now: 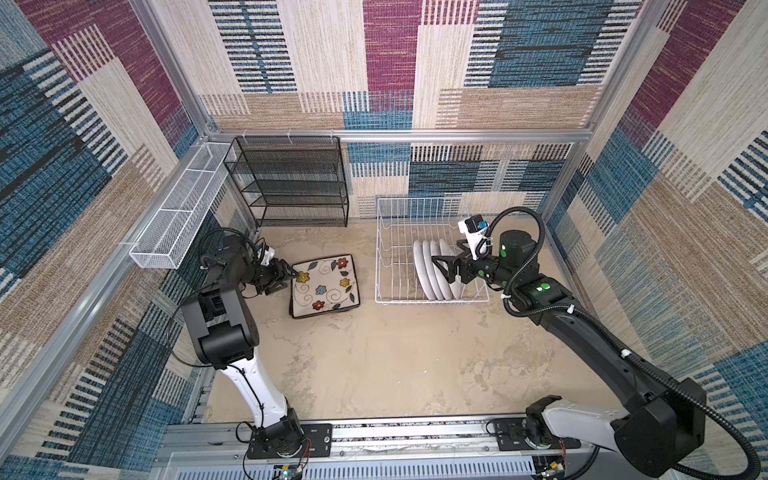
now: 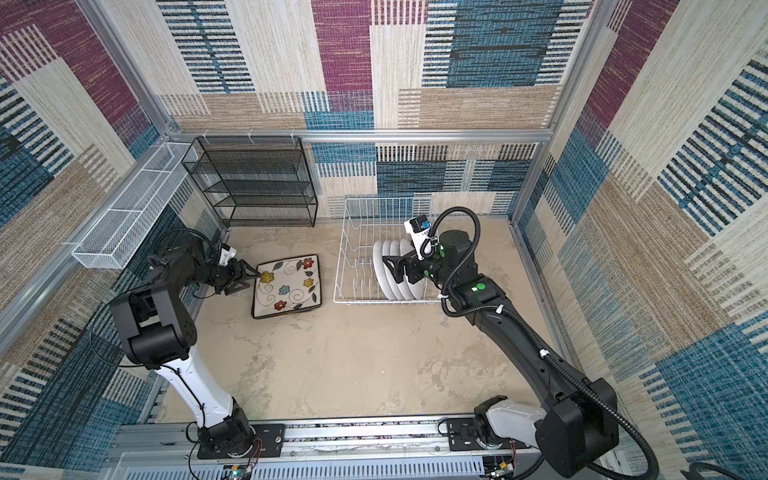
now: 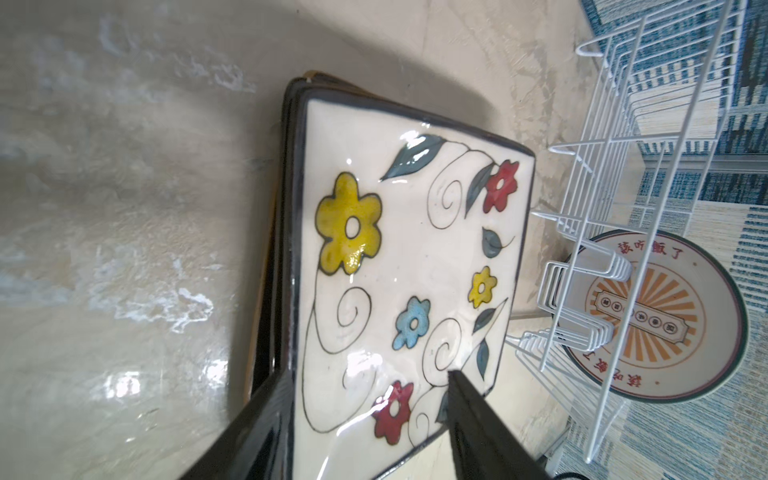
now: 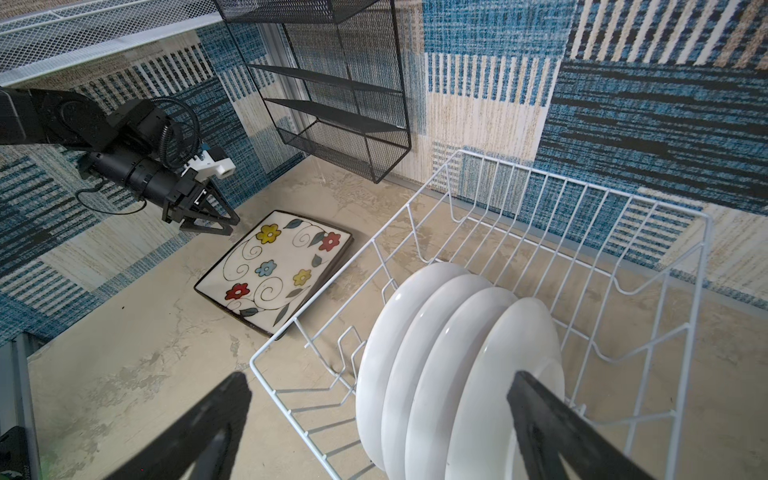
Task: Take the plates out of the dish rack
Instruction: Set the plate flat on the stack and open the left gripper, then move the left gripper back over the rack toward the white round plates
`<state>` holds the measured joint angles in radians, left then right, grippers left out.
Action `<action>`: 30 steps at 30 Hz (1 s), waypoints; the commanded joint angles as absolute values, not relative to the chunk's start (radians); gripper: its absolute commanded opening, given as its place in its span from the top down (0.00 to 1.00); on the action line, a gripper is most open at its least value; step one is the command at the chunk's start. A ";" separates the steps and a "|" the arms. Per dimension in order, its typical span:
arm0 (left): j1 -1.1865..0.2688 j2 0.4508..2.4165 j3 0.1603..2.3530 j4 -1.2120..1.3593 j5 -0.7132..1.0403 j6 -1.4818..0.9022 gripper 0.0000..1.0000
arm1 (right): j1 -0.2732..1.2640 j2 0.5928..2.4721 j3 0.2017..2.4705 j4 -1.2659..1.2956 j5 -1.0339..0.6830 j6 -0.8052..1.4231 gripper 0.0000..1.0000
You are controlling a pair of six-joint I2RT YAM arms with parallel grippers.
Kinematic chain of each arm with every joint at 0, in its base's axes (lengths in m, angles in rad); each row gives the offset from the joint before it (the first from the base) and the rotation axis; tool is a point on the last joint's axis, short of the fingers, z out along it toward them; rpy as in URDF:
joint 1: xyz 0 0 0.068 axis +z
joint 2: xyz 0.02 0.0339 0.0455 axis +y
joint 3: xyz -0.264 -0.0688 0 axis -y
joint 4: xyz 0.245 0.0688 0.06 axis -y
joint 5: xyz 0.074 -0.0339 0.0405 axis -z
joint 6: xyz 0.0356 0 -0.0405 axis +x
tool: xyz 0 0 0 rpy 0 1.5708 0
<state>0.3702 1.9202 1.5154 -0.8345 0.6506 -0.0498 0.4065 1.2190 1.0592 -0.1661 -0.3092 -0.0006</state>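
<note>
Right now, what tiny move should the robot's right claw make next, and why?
Probably dip the right claw down over the rim of the nearest round plate. Its jaws stand wide open above four round plates standing upright in the dish rack, while the square plates already lie stacked on the table.

black mesh shelf unit (image 1: 286, 183), long white mesh basket (image 1: 176, 216)

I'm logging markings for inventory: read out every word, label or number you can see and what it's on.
"該吃飯了", as best I can tell: red, twice around the face of a round plate in the dish rack.
Plaque at that plate's centre: too small to read.
Nothing else legible.
</note>
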 commanded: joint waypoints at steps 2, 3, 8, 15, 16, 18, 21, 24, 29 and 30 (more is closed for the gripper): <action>0.351 1.836 1.499 -0.841 0.640 -0.046 0.35 | 0.409 1.208 1.061 -0.168 -0.264 0.004 0.01; 0.341 1.809 1.492 -0.841 0.631 -0.045 0.34 | 0.409 1.206 1.059 -0.167 -0.254 0.007 0.01; 0.298 1.649 1.464 -0.842 0.604 -0.043 0.28 | 0.408 1.177 1.039 -0.142 -0.214 0.035 0.01; 0.235 1.417 1.463 -0.842 0.619 -0.048 0.16 | 0.409 1.141 1.023 -0.151 -0.156 0.076 0.01; 0.221 1.387 1.466 -0.841 0.618 -0.052 0.14 | 0.408 1.137 1.022 -0.155 -0.149 0.082 0.01; 0.191 1.341 1.472 -0.842 0.611 -0.064 0.11 | 0.409 1.128 1.019 -0.161 -0.136 0.093 0.01; 0.134 1.287 1.480 -0.842 0.588 -0.090 0.06 | 0.409 1.110 1.008 -0.163 -0.120 0.111 0.01; 0.066 1.262 1.484 -0.838 0.528 -0.142 0.04 | 0.409 1.097 0.998 -0.175 -0.081 0.154 0.01; -0.089 1.250 1.460 -0.790 0.454 -0.255 0.05 | 0.409 1.085 0.999 -0.222 -0.032 0.210 0.01; -0.122 1.246 1.449 -0.773 0.426 -0.277 0.05 | 0.409 1.083 0.999 -0.230 -0.028 0.216 0.01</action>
